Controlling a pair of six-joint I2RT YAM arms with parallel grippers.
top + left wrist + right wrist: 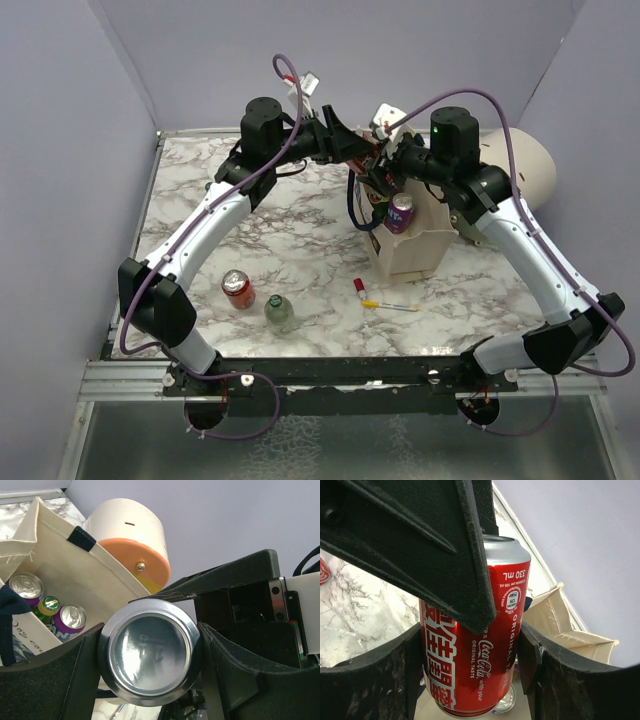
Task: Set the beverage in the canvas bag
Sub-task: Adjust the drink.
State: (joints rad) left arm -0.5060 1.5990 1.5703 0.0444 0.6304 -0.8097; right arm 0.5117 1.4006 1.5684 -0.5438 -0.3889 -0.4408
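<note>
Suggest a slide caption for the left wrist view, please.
Left hand holding a silver-bottomed metal can above the beige canvas bag containing two purple cans.

Reaching forward with left arm (pixel 205 220) and right arm (pixel 535 250), elbows out, wrists turned inward. Clamping one can (pixel 465 685) with left gripper (pixel 150 652) and right gripper (pixel 470 660) together.

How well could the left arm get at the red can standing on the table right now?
Probably not yet. The left claw is up by the canvas bag, clamped on a Coca-Cola can. The red can itself stands uncovered beside a green bottle.
</note>
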